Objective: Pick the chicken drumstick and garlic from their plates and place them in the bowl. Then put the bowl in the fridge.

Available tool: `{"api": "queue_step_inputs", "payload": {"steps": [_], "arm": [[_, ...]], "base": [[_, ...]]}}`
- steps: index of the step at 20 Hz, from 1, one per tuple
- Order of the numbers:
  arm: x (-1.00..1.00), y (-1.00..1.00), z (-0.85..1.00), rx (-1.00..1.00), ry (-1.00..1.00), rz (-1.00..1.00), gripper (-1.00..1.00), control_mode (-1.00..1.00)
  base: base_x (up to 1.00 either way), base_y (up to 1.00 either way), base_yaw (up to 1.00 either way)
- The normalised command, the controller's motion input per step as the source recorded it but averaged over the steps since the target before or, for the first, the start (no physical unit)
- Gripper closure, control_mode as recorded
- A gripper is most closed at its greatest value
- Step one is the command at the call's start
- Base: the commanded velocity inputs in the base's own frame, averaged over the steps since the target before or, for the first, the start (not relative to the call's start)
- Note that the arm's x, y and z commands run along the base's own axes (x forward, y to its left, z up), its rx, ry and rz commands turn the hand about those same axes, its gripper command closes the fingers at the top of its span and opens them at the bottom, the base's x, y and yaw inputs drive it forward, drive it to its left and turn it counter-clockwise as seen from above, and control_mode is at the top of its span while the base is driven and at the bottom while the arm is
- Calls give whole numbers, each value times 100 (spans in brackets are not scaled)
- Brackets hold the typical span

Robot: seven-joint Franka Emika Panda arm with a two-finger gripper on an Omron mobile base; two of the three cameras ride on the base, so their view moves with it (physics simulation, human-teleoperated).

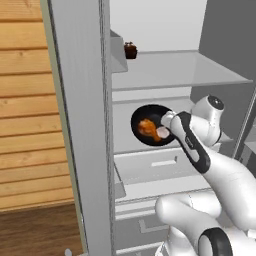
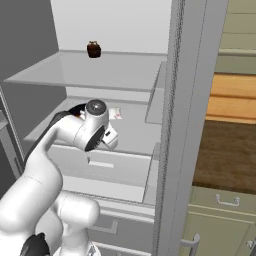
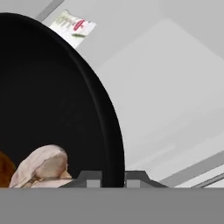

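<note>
So the bowl [image 1: 150, 125] is up inside the fridge [image 1: 85, 125] right now, held over the middle shelf [image 1: 125, 137] just above the pale drawer [image 1: 150, 167]. It's glossy black, round and deep, no handle, and it's tipped so its open side faces the left base camera (you can see straight into it from there). Whether it touches the shelf, I can't tell.

Inside it sits the drumstick [image 1: 146, 127], glazed orange-brown, with the garlic [image 1: 163, 133] right beside it toward the rim, a small whitish lump. In the hand view the garlic [image 3: 41, 166] looks pale and a bit pinkish, with a sliver of the orange drumstick [image 3: 5, 169] at the left edge.

The gripper [image 3: 112, 178] is pinched onto the bowl's rim, one fingertip [image 3: 89, 178] on the inside of the wall and the other outside, rim between them. From the left base view the gripper [image 1: 167, 122] meets the bowl at its right edge.

Other stuff in there: a small dark brown jar [image 1: 130, 50] at the back of the upper shelf [image 1: 175, 70], and a white packet [image 2: 115, 114] with red and green print lying on the middle shelf behind the arm. The fridge itself is light grey outside, white inside, with flat grey shelves.
</note>
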Motion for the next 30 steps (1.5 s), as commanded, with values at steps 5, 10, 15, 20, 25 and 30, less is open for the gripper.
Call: {"api": "queue_step_inputs", "payload": {"steps": [5,10,15,20,25,30], "arm": [[33,18,-35,-8,0,0,100,-100],[7,16,-29,-8,0,0,100,-100],[2,11,-7,-3,-4,0,-100,-100],[-16,0,4,0,-16,0,-100,-100],[-82,0,27,0,-24,-1,-100,-100],[-100,5,73,0,-4,-1,-100,-100]], "base": [[0,0,0],[0,0,0],[0,0,0],[0,0,0],[0,0,0],[0,0,0]]}}
